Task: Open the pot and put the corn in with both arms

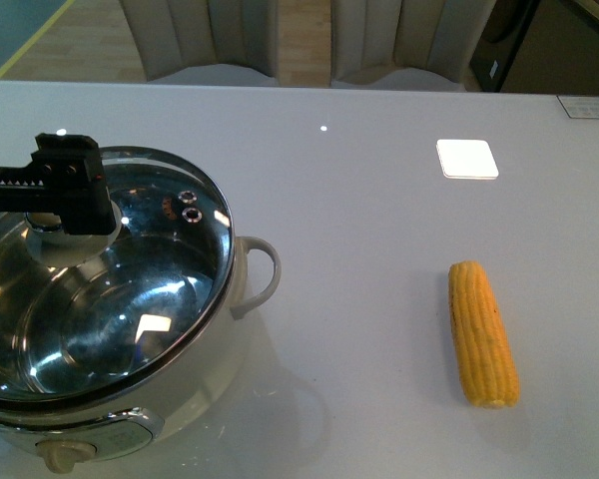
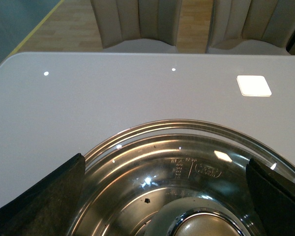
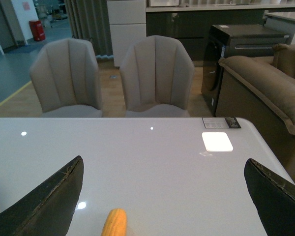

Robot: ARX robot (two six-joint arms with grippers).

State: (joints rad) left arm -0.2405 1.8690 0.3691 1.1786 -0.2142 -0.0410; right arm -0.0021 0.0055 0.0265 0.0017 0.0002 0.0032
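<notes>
The cream-white pot (image 1: pixel 195 394) stands at the table's near left, with its glass lid (image 1: pixel 150 289) on it. My left gripper (image 1: pixel 75 215) is open and hangs over the lid's round knob (image 1: pixel 60 239). In the left wrist view its fingers (image 2: pixel 42 196) stand wide on either side of the lid (image 2: pixel 177 162), with the knob (image 2: pixel 206 228) between them. The corn (image 1: pixel 482 334) lies on the table to the right, well apart from the pot. My right gripper (image 3: pixel 162 206) is open and empty above the table, with the corn's tip (image 3: pixel 114 223) just before it.
The pot's loop handle (image 1: pixel 262 271) sticks out to the right and a small knob (image 1: pixel 60 456) sits at its front. A bright light patch (image 1: pixel 467 158) lies on the white table (image 1: pixel 359 200). Two chairs (image 3: pixel 157 73) stand beyond the far edge, a sofa (image 3: pixel 265 83) to the right.
</notes>
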